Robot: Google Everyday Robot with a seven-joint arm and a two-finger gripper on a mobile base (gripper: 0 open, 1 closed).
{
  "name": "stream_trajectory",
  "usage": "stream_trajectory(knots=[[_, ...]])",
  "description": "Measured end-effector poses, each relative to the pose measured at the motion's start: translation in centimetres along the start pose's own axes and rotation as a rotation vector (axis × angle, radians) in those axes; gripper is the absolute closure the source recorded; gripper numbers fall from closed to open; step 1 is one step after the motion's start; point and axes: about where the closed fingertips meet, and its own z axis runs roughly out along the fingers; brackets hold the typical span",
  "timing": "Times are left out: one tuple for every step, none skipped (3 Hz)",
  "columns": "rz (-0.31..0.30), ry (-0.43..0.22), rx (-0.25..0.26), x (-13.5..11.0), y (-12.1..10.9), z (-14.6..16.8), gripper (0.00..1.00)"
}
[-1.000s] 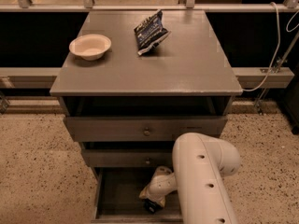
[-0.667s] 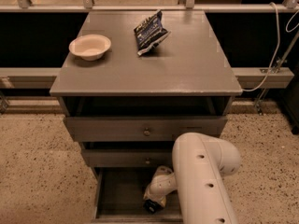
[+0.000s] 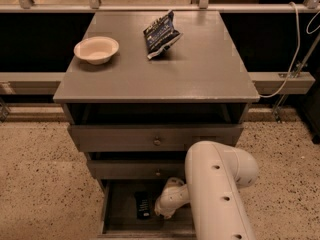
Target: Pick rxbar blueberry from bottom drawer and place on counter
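The bottom drawer stands pulled open at the foot of the cabinet. The rxbar blueberry, a small dark flat bar with pale lettering, lies on the drawer's floor near the middle. My gripper is down inside the drawer, just right of the bar, at the end of the white wrist. The thick white arm reaches in from the lower right and hides the drawer's right part. The counter is the grey cabinet top above.
A crinkled dark blue chip bag and a pale bowl sit on the counter's back half. Two shallower drawers with knobs are partly pulled out above the bottom drawer. Speckled floor lies on both sides; a railing runs behind.
The wrist has shifted slightly in the drawer. The dark bar now shows on the drawer floor to the wrist's left, where it did not show before.
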Motion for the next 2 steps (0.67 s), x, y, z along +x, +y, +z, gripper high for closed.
stream_trajectory(knots=[[0.003, -0.014, 0.076, -0.2, -0.4, -0.2, 0.83], [0.011, -0.028, 0.273, -1.4, -1.8, -2.8, 0.97]])
